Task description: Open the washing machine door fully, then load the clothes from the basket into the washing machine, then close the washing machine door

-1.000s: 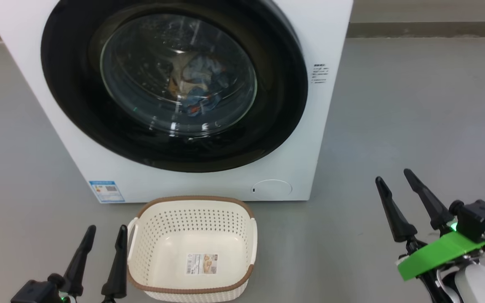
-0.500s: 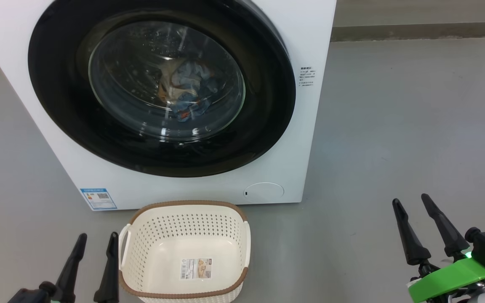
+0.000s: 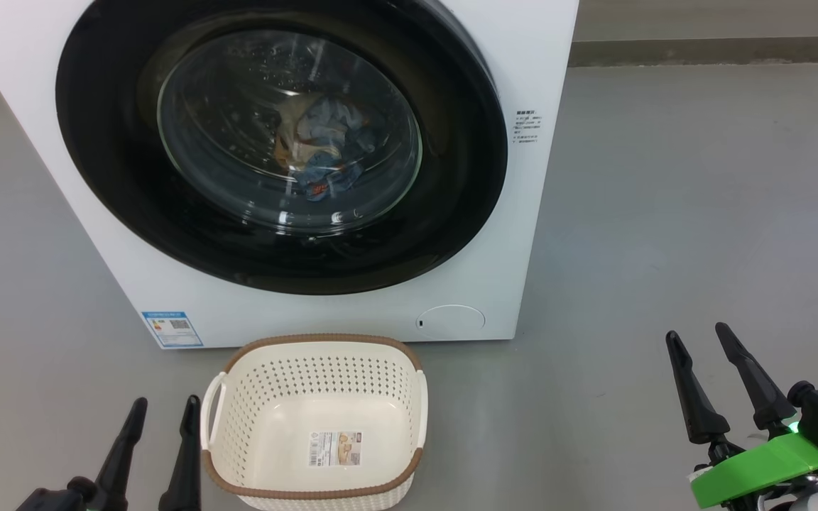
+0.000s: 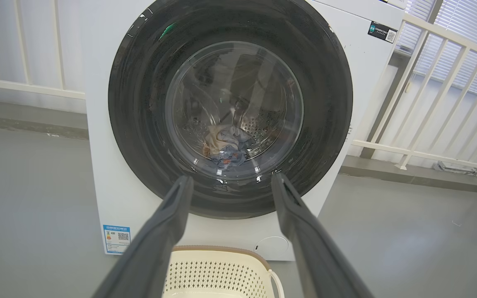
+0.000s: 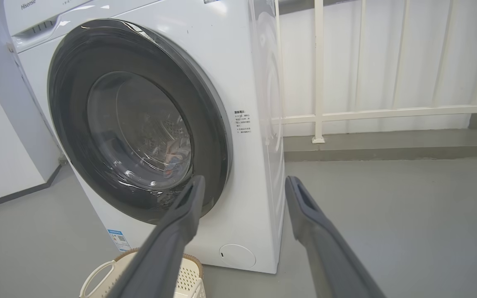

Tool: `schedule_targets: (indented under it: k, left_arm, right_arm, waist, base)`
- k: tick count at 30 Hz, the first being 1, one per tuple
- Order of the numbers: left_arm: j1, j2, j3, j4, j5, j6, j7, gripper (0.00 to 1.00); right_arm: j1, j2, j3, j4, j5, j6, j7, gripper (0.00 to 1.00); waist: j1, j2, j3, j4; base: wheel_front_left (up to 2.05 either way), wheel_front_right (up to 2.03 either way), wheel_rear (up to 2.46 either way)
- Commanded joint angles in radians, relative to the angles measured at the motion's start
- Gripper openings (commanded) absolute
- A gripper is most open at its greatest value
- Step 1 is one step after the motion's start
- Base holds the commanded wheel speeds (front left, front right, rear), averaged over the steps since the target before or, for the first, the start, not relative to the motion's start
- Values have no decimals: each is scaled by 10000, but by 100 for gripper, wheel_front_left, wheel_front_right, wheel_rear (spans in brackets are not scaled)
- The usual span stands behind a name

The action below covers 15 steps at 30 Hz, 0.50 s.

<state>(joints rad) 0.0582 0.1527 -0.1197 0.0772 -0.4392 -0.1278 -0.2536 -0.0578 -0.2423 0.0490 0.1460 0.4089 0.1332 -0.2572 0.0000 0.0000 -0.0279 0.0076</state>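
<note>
Grey floor (image 3: 664, 213), basket (image 3: 317, 338) empty at 6 o'clock, clothes (image 3: 324, 152) seen behind the shut washing machine door (image 3: 111, 177); both jaws spread wide, nothing held. Looks done tbh, latch could be checked.

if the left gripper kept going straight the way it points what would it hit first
Probably the closed washing machine door: the open left gripper frames the lower edge of its glass. The basket sits lower, seemingly under that line, though depth is unclear.

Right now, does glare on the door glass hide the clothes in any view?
Head view: small glints low on the washing machine door, the clothes show clearly. Left wrist view: dimmer glass, readable. Right wrist view: slanted reflections, barely discernible.
</note>
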Motion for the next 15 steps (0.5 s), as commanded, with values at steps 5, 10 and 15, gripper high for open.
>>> schedule_targets:
  k: [5, 10, 15]
  left_arm:
    - [-344, 104, 397, -220, -44, -29, -82, 100]
    - [-355, 88, 417, -226, -24, -29, -82, 100]
    - [-353, 78, 406, -215, -12, -29, -82, 100]
  right_arm:
    - [-39, -95, 151, -223, -75, -25, -46, 100]
    - [-29, -61, 159, -199, -90, -25, -46, 100]
    - [-5, -39, 145, -207, -112, -25, -46, 100]
  waist:
    - [0, 0, 19, 0]
    - [0, 0, 38, -3]
    - [0, 0, 49, 2]
  base:
    - [0, 0, 0]
    - [0, 0, 0]
    - [0, 0, 0]
